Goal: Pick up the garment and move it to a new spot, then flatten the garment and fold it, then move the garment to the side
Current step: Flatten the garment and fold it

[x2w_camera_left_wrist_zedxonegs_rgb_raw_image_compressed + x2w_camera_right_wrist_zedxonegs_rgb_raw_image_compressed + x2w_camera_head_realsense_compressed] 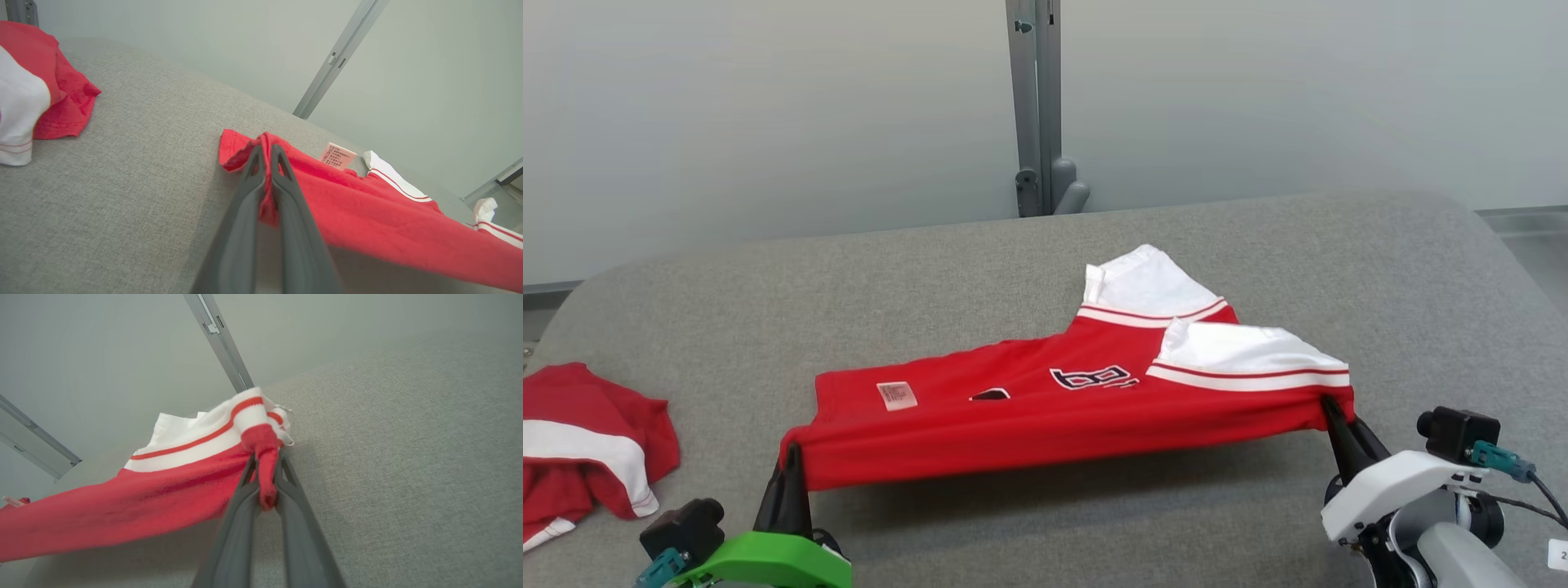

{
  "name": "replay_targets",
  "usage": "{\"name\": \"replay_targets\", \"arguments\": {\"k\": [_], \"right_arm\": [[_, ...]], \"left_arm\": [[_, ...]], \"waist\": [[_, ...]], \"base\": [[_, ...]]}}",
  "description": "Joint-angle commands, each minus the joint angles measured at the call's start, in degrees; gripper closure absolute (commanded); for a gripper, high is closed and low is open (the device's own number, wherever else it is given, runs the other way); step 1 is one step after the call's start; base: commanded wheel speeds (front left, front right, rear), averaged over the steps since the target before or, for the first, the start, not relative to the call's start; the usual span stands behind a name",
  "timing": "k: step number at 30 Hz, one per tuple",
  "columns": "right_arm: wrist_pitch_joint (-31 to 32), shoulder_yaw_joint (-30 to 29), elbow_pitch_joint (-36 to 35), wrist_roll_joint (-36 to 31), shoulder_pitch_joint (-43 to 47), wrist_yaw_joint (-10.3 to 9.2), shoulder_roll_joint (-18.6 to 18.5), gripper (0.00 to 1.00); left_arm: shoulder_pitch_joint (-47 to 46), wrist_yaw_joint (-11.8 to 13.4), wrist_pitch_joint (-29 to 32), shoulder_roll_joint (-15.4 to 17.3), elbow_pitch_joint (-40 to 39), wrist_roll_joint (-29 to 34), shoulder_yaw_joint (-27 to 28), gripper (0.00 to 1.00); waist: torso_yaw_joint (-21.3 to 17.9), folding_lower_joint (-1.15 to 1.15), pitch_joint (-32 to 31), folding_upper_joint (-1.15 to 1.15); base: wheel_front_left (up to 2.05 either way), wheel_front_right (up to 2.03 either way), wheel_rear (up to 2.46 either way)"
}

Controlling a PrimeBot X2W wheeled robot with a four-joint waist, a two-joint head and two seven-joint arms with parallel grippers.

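At the near side of the table (931, 269): left claw (791, 459) is clenched on one red corner of the shirt (1013, 420), cloth bunched between its fingers. Right claw (1333, 408) is clamped the same way on the opposite corner, just below a white striped sleeve (1245, 349). The shirt is stretched taut between the two. Its near edge is lifted off the surface with shadow under it, and the far part rests on the table right of centre. A pink label (897, 395) sits on top near the left end. A second shirt (584, 441), red and white, lies crumpled at the table's left edge, well apart from the left claw. Open grey surface runs between the two shirts, behind the held one to the far edge, and right to the rounded corner. A grey post (1036, 106) stands against the wall (768, 106) past the far edge.
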Motion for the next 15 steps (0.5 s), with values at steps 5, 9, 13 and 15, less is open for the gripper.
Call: {"name": "replay_targets", "arguments": {"k": [5,9,13,15], "right_arm": [[-0.02,0.82,0.66,1.55,2.64,-0.10,-0.97,1.00],[-0.07,2.59,1.37,2.76,4.45,-0.10,-1.26,1.00],[-0.08,4.12,2.02,3.09,5.49,-0.10,-1.45,1.00],[-0.08,4.57,2.50,2.98,5.91,-0.09,-1.72,1.00]], "left_arm": [[2.30,0.11,0.00,0.45,1.44,0.96,0.84,1.00],[3.72,0.10,0.00,0.41,3.89,1.52,0.29,1.00],[4.76,0.10,0.00,0.39,6.56,2.08,-0.29,1.00],[4.89,0.10,0.00,0.38,7.50,2.52,-0.84,1.00]], "waist": [[1.00,0.00,-0.99,0.00],[1.41,0.00,0.31,0.00],[1.43,0.00,2.16,0.00],[1.35,0.00,3.18,0.00]], "base": [[0.00,0.00,0.00],[0.00,0.00,0.00],[0.00,0.00,0.00],[0.00,0.00,0.00]]}}
